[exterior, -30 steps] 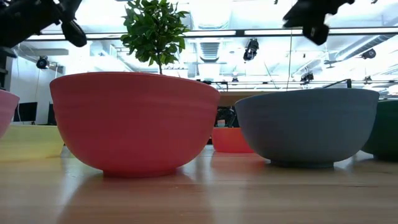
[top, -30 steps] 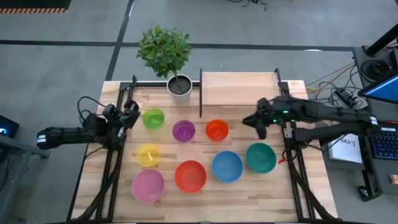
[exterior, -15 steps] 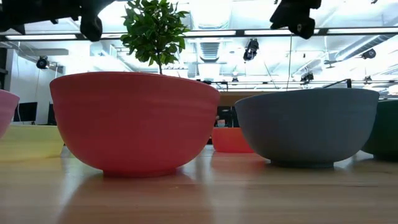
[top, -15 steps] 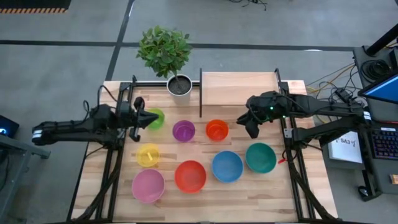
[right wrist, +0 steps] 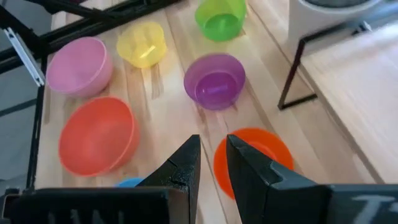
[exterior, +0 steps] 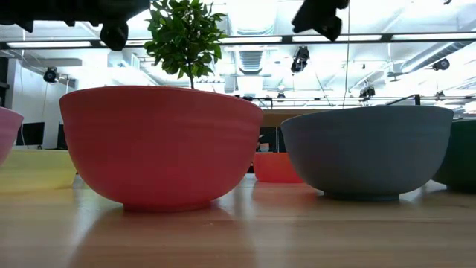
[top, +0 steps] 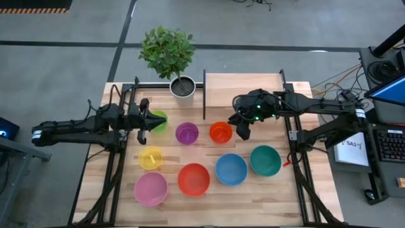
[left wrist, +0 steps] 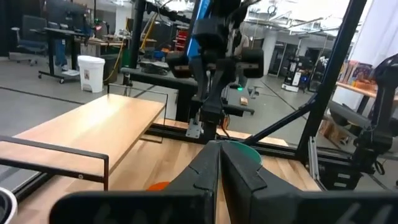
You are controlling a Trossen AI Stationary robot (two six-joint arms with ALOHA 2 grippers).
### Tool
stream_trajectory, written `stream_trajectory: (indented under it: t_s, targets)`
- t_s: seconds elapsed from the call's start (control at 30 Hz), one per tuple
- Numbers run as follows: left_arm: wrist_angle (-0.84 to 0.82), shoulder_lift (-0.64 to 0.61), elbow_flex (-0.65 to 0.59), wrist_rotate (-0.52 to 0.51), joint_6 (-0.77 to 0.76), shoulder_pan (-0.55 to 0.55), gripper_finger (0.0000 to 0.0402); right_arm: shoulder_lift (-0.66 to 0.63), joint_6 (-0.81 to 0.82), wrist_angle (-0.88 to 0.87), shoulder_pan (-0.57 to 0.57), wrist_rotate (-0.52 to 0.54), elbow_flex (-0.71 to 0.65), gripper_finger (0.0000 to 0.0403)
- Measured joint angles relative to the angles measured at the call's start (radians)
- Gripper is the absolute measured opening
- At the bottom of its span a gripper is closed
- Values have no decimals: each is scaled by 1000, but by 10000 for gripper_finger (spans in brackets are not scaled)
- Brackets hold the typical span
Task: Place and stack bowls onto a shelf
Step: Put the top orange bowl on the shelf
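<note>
My right gripper (top: 243, 128) hangs slightly parted and empty just beside the orange bowl (top: 221, 132). My left gripper (top: 149, 120) is clenched, empty, over the lime green bowl (top: 157, 120). The shelf (top: 243, 90) stands behind, bare.

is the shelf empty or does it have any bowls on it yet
Empty. From above, the shelf shows only bare wood, and all eight bowls sit on the table, such as the orange bowl and the purple bowl.

Eight upright bowls (top: 193, 179) rest unstacked beside the bare shelf (top: 243, 90).
</note>
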Motion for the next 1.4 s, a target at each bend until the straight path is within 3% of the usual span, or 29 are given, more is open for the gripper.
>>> stream_trajectory:
  t_s: [0.6, 0.87, 1.07, 1.4]
  targets:
    - [-10, 31, 0, -2, 53, 0, 0, 417, -88, 21, 0, -7, 293, 68]
    - [-24, 9, 0, -1, 54, 0, 0, 600, -361, 24, 21, -42, 406, 68]
    - [-35, -8, 0, -1, 54, 0, 0, 702, -445, 25, 26, -44, 456, 70]
    - [-46, -11, 0, -1, 72, 0, 0, 757, -407, -27, 39, -45, 466, 135]
